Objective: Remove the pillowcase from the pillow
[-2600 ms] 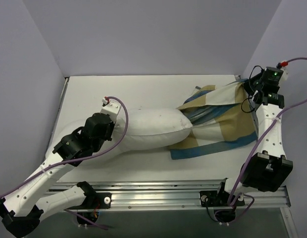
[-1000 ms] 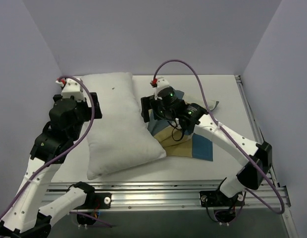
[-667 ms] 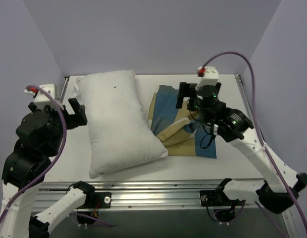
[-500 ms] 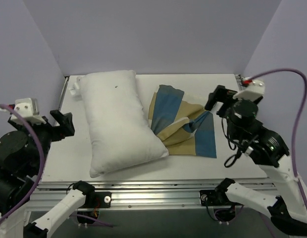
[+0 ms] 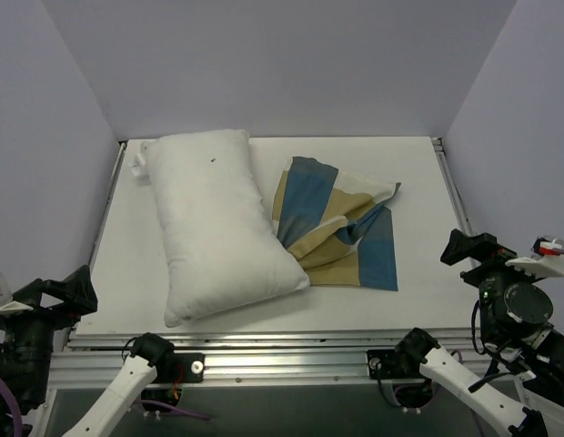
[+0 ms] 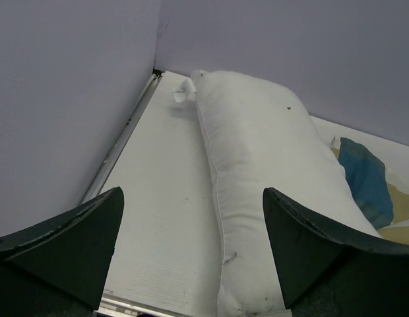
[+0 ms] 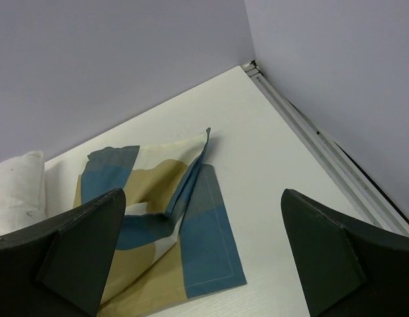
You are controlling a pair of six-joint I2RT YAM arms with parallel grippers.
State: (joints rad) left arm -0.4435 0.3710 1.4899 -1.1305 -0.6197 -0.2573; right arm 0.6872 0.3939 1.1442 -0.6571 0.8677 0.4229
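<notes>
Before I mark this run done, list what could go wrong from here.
The pillow lies with its near corner close to the front edge of the table; a nudge might tip it off. The pillowcase lies crumpled against the pillow, its edge seemingly tucked beneath, so moving either may drag the other.

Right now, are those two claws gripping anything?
Left gripper: open, empty; the plump white stuffed pillow lies ahead, apart.
Right gripper: open, empty; the checked blue, tan and white fabric pillowcase lies ahead, apart.
</notes>
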